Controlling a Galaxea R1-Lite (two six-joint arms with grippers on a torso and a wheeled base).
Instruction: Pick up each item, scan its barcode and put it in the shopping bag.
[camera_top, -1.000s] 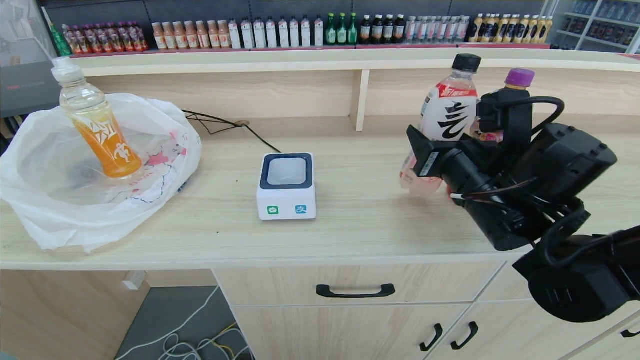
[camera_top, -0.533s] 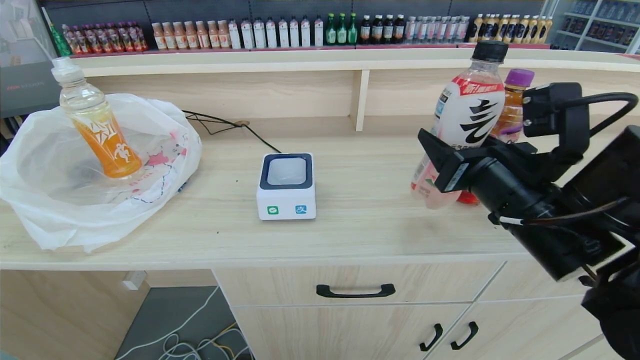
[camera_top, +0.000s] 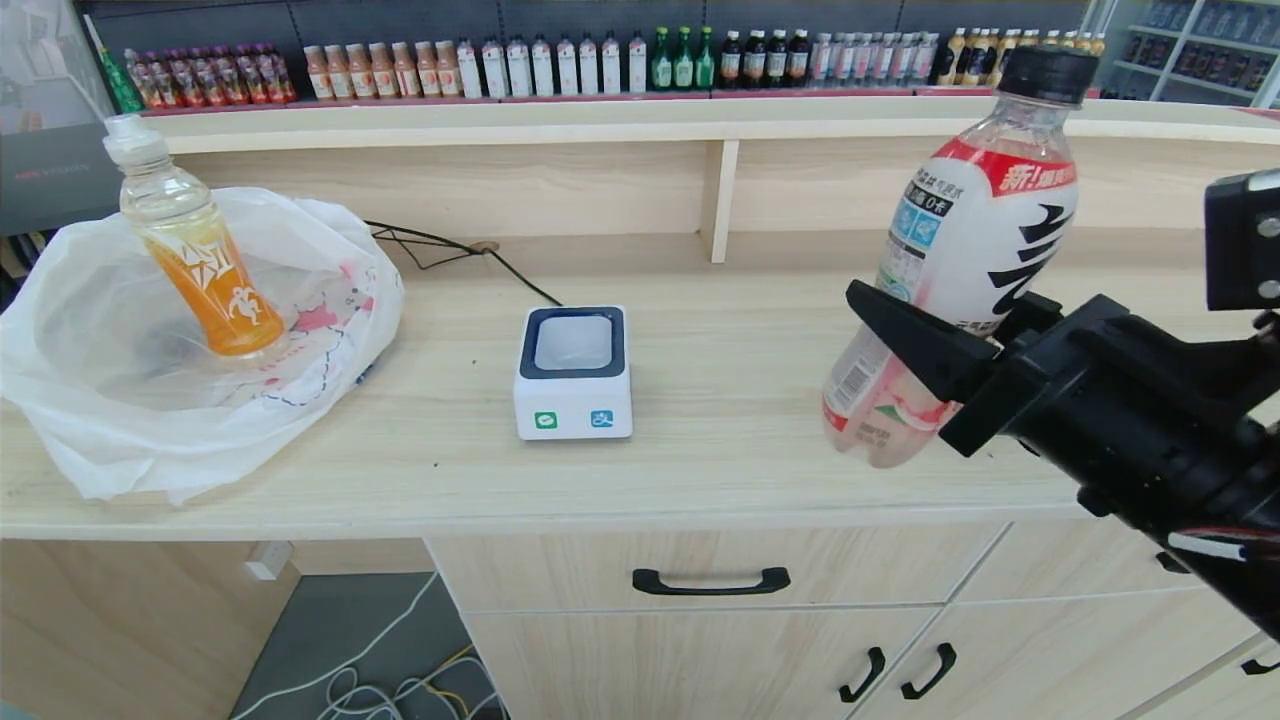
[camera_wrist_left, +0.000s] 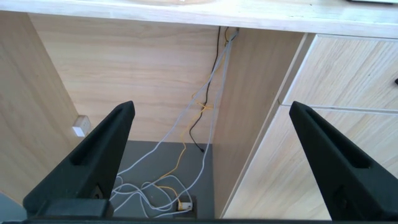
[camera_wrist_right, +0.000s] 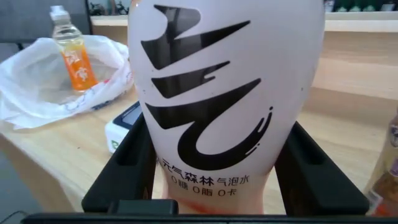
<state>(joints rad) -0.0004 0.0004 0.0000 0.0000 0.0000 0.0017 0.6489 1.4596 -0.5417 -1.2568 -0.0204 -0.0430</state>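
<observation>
My right gripper (camera_top: 975, 350) is shut on a pink drink bottle (camera_top: 950, 260) with a white label and black cap, held upright above the right part of the counter. Its label nearly covers the right wrist view, as the bottle (camera_wrist_right: 224, 99) sits between my black fingers (camera_wrist_right: 124, 168). The white barcode scanner (camera_top: 574, 370) stands mid-counter. At the left lies the white shopping bag (camera_top: 120, 400) with an orange drink bottle (camera_top: 190, 250) leaning inside it. My left gripper (camera_wrist_left: 214, 155) hangs open below the counter, facing a cabinet recess with cables.
A black cable (camera_top: 450, 250) runs from the scanner to the back wall. Shelves of bottles (camera_top: 600, 60) line the far side behind a raised ledge. Drawers with black handles (camera_top: 710, 582) lie under the counter edge.
My right gripper has lifted the pink bottle off the counter, up and toward the camera. The purple-capped bottle behind it is now hidden in the head view. The bag, orange bottle and scanner stay put.
</observation>
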